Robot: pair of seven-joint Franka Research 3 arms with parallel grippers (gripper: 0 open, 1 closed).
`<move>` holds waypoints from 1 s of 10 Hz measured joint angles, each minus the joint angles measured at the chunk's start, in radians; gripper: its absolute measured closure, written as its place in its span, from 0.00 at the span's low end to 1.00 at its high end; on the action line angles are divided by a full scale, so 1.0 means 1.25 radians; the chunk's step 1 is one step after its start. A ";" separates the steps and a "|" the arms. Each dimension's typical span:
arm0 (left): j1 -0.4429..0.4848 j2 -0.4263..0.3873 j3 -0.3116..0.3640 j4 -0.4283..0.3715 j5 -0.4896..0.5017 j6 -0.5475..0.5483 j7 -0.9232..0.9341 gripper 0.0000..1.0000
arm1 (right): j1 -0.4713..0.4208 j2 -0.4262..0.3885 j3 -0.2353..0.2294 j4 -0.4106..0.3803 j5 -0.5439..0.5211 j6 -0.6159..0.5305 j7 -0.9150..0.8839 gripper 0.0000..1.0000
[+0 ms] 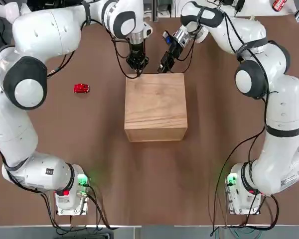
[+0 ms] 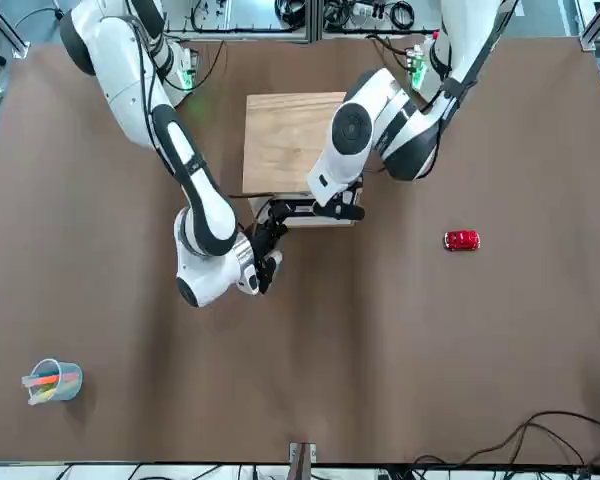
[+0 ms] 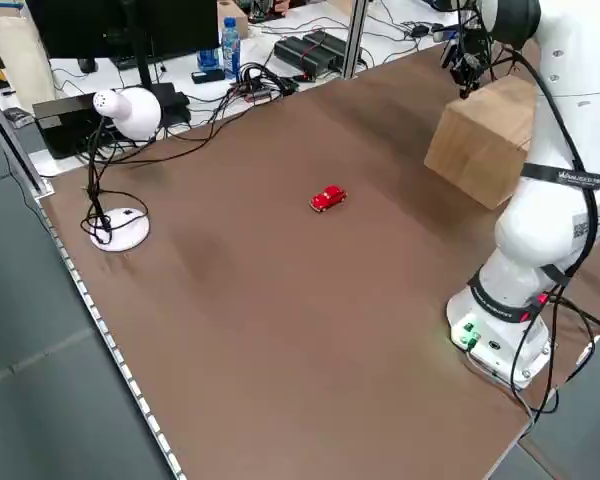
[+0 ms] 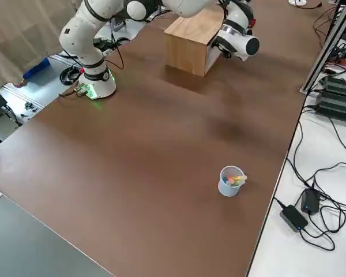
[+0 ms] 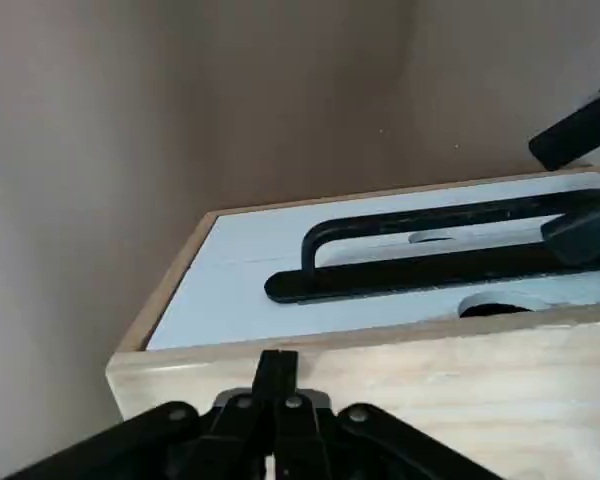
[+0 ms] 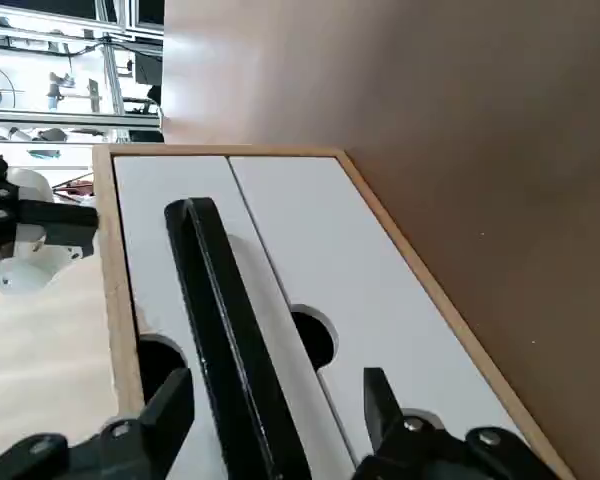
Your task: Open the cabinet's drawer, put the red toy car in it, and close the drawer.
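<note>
The cabinet (image 1: 155, 106) stands mid-table, its white front with a black bar handle (image 6: 220, 310) facing away from the arm bases; the drawer is closed. My right gripper (image 6: 275, 385) is open, one finger on each side of that handle with gaps showing. It reaches in at the far face (image 1: 167, 62). On the cabinet's top far edge, near the corner, rests my left gripper (image 5: 277, 365), shut on nothing (image 1: 138, 65). The red toy car (image 1: 81, 88) lies on the table off the cabinet's left side, also seen as the red toy car (image 2: 462, 240).
A cup of coloured pens (image 2: 52, 382) stands far across the table on the right arm's side. A white desk lamp (image 3: 120, 160) sits at the table's left edge. Both arms crowd the cabinet's far side.
</note>
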 joint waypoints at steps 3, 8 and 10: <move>0.000 0.000 0.000 0.000 0.000 0.000 0.000 0.99 | 0.000 0.010 0.000 0.000 0.002 -0.006 0.001 0.45; 0.000 0.000 0.000 -0.001 0.000 0.000 0.000 0.99 | -0.001 0.010 0.002 0.003 0.015 -0.032 -0.003 0.76; 0.000 -0.001 0.000 -0.001 0.000 0.000 0.000 0.99 | -0.001 0.011 0.003 0.003 0.016 -0.033 -0.006 0.78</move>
